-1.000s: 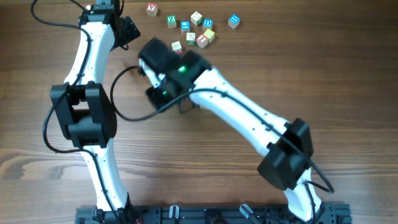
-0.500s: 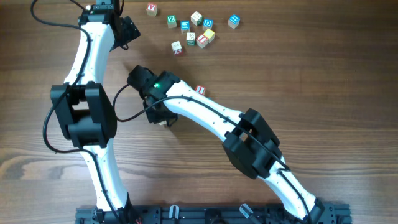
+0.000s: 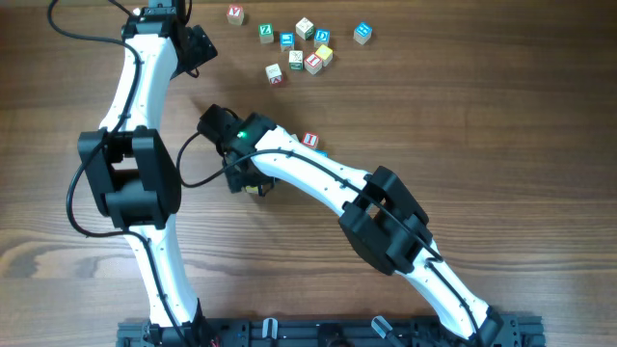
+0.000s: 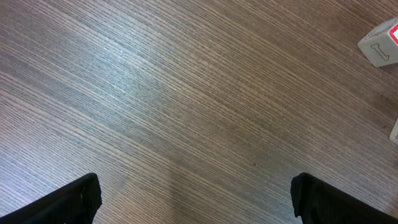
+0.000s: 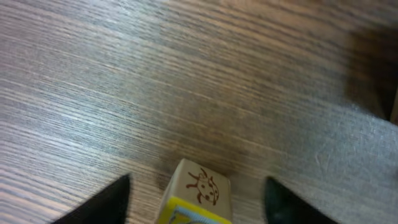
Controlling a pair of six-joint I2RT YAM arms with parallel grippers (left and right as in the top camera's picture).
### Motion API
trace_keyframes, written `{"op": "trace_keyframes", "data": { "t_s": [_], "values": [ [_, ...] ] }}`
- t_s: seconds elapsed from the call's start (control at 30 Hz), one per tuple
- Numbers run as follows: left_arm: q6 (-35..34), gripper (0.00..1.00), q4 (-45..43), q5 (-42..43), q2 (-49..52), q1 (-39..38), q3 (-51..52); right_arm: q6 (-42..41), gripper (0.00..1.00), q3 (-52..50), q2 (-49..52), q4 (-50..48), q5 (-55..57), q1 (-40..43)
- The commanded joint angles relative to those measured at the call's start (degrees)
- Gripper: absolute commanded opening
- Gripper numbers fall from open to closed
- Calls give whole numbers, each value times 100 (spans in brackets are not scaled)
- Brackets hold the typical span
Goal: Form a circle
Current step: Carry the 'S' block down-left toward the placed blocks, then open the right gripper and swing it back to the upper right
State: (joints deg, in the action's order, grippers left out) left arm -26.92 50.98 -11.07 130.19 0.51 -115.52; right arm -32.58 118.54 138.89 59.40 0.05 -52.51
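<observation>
Right wrist: right gripper (image 5: pixel 198 204) jaws spread, yellow-faced cube (image 5: pixel 194 186) between, being released. Left gripper (image 4: pixel 196 202) spread wide.

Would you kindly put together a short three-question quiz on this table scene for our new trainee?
1. True or false: the left gripper is holding a cube.
2. What sits between the fingers of the right gripper? A) a cube with a yellow side; B) a blue cube; C) nothing.
3. In the overhead view, which arm does the red-and-white cube lowest in the picture lie beside?

Key: 1. False, its fingers are wide apart over bare wood. 2. A. 3. The right arm.
</observation>
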Motion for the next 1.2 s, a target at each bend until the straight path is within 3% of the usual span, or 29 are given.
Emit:
{"op": "trace_keyframes", "data": {
  "t_s": [0.0, 0.13, 0.23, 0.27, 0.53, 0.8, 0.93, 1.17],
  "values": [
    [-57, 100, -13, -9, -11, 24, -96, 275, 82, 92, -223, -173, 2, 20],
    [-57, 100, -13, -9, -11, 24, -96, 428, 86, 203, -968, -442, 44, 321],
    [-57, 100, -13, -11, -11, 24, -96, 584, 88, 203, -1515, -398, 44, 1023],
    [-57, 100, -13, -11, -11, 24, -96, 614, 100, 203, -1569, -354, 44, 1161],
    [-57, 100, -13, -9, -11, 24, -96, 1784, 100, 74, -1641, 413, 68, 2931],
    [-57, 100, -13, -11, -11, 24, -96, 1849, 100, -387, -1631, 470, 214, 4332],
    [-57, 100, -15, -9, -11, 24, -96, 1851, 100, -387, -1631, -2, 214, 4802],
    [-57, 100, -13, -9, -11, 24, -96, 1851, 100, -387, -1631, -844, 214, 4883]
  ]
}}
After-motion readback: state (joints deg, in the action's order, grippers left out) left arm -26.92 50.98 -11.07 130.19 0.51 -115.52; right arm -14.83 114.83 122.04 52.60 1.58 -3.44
